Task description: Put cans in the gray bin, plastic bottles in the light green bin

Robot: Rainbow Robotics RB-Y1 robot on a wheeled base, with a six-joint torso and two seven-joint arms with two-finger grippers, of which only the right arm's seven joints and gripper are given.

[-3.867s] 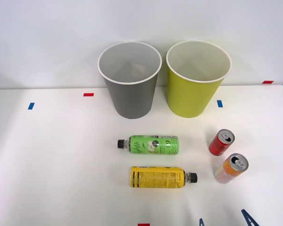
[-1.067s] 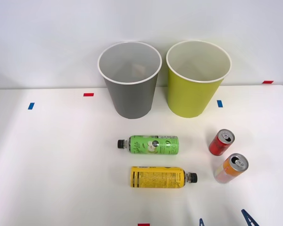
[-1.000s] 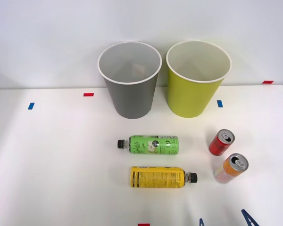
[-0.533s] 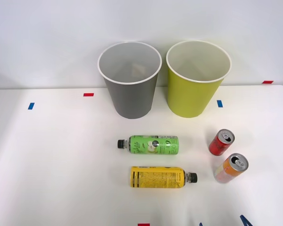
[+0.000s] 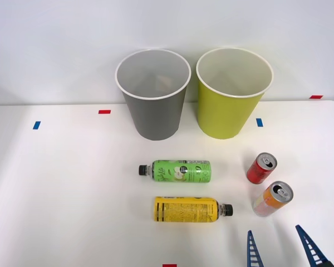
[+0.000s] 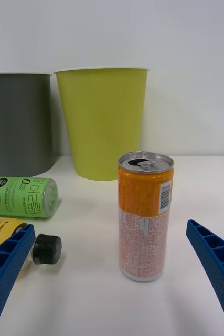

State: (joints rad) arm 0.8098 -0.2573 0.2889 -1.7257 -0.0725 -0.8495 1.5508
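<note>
An orange can (image 5: 273,198) (image 6: 144,214) stands upright on the white table, with a red can (image 5: 261,168) just behind it. My right gripper (image 5: 275,240) (image 6: 112,262) is open near the table's front edge, a short way in front of the orange can, its blue fingers (image 6: 211,257) spread wider than the can. A green-label bottle (image 5: 178,171) (image 6: 22,196) and a yellow-label bottle (image 5: 190,209) (image 6: 4,231) lie on their sides left of the cans. The gray bin (image 5: 153,94) (image 6: 17,128) and the light green bin (image 5: 231,92) (image 6: 102,121) stand side by side at the back.
Small red and blue tape marks (image 5: 104,112) dot the white table (image 5: 61,183). A pale wall rises right behind the bins.
The blue fingers have risen further into the front view from the bottom edge, closer to the orange can. The cans, bottles and bins have not moved.
</note>
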